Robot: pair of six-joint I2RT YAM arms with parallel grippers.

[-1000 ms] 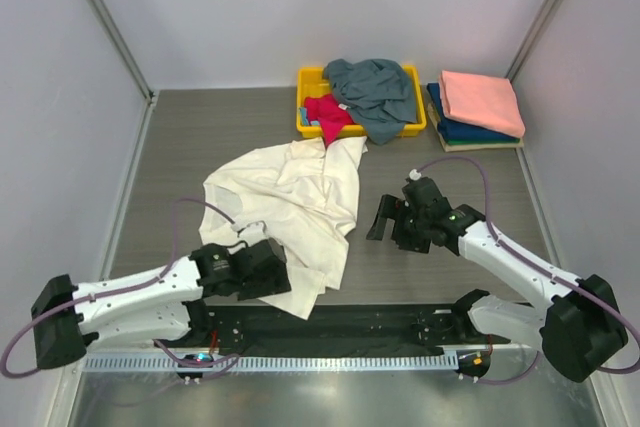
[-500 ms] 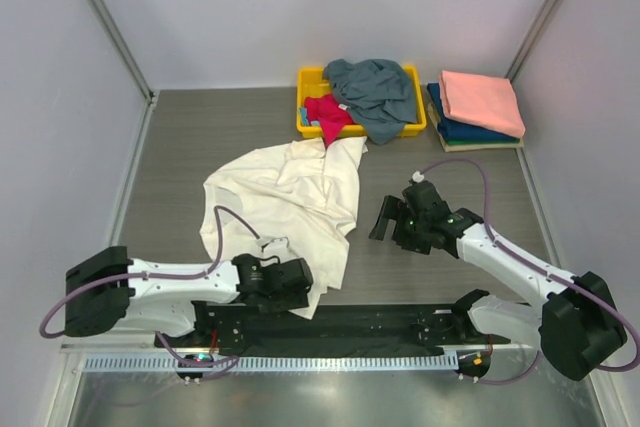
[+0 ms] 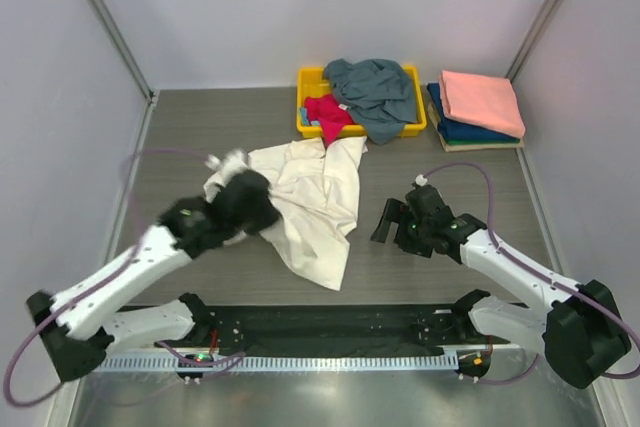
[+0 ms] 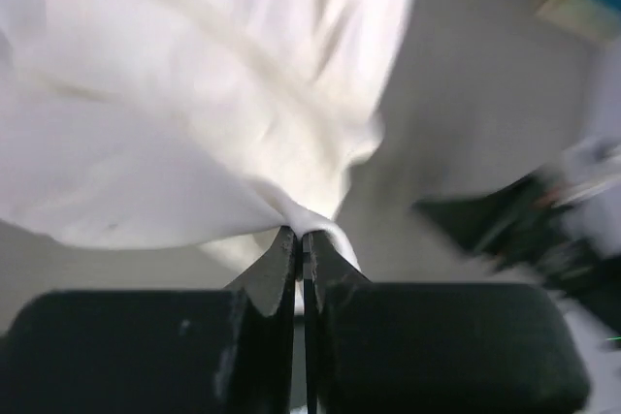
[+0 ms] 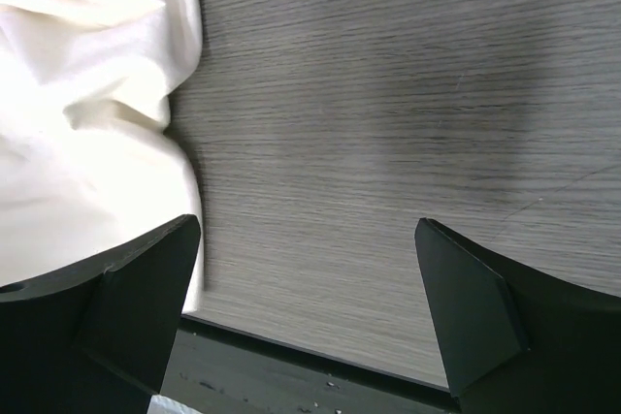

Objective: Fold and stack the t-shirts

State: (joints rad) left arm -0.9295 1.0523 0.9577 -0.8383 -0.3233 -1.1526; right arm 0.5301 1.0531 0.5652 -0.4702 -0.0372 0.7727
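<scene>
The jaws of the left gripper (image 4: 301, 235) are being pressed together on a pinched fold of the cream-white t-shirt (image 4: 194, 94), and the cloth is being drawn into a peak at their tips. The jaws of the right gripper (image 5: 309, 239) are being held wide apart with nothing between them. The left arm is being stretched from its base at the near left corner, forward and to the right, so that its wrist is being carried over the shirt's left part; it is blurred in the top view. The right arm is being reached from the near right corner toward the middle, with its gripper just beside the shirt's right edge.

More than five t-shirts are being counted. The cream-white one is lying crumpled at the middle of the bench (image 3: 440, 177). A grey-blue t-shirt (image 3: 375, 92) and a magenta t-shirt (image 3: 325, 112) are being held in the one yellow bin (image 3: 305, 75). A salmon-pink t-shirt (image 3: 480, 99) is lying folded on a navy t-shirt (image 3: 470, 130) at the far right.

The bench is being shown as grey wood-grain, enclosed by pale walls (image 3: 250, 7).
</scene>
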